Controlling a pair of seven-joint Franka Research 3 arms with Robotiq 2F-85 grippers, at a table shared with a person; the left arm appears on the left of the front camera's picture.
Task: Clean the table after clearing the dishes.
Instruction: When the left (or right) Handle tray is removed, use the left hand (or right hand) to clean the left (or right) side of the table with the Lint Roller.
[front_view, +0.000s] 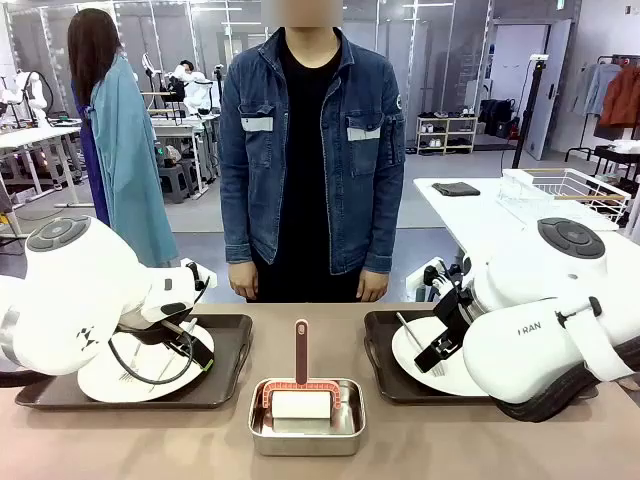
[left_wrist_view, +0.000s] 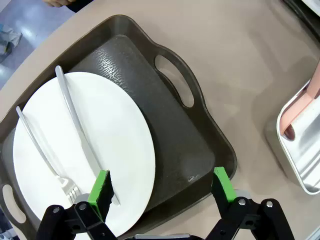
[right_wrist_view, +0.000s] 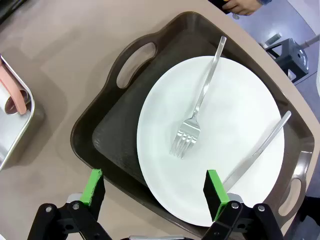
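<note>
Bright, even indoor light from overhead, no hard shadows. In the front view the matte tan tabletop (front_view: 130, 440) carries only a thin soft shadow around the small rectangular steel pan (front_view: 306, 440), whose rim and wall show pale reflections.

Left wrist view: the dark brown handled tray (left_wrist_view: 175, 145) has a mottled sheen on its textured floor. The round white plate (left_wrist_view: 120, 140) is close to blown-out, with little surface detail.

Both wrist views bow straight lines near the edges. Foreground focus is crisp. The far room in the front view is slightly softer.
</note>
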